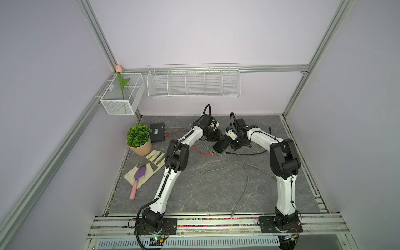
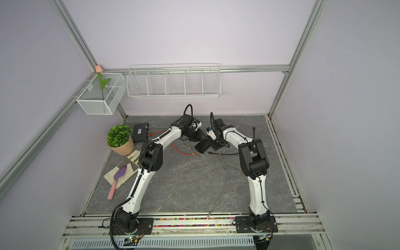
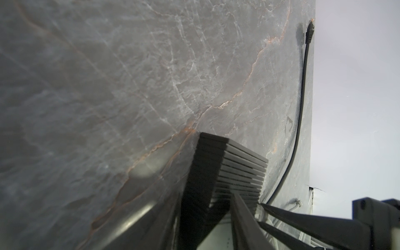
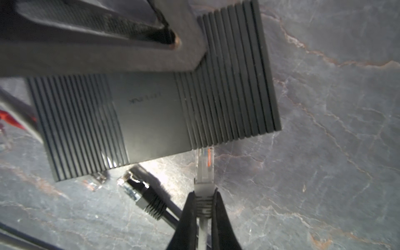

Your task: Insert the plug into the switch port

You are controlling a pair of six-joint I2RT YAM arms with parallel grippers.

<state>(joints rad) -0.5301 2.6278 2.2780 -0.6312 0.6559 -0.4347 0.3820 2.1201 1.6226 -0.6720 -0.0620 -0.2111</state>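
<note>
table (image 1: 216,190): grey marbled top, lilac walls around it
switch (image 4: 151,112): black ribbed box, mid-table toward the back, between the two arms
left gripper (image 3: 206,194): clamped across one end of the switch, a finger on each side
right gripper (image 4: 204,195): pinching the grey boot of the plug (image 4: 204,166)
plug: clear tip touches the switch's front edge; whether it sits in a port cannot be told
black plug (image 4: 142,195): lies on the table just beside the held one
red cable (image 1: 194,149): left of the switch
plant (image 1: 138,135), glove (image 1: 155,160), trowel (image 1: 139,173): far left, well apart from the switch
</note>
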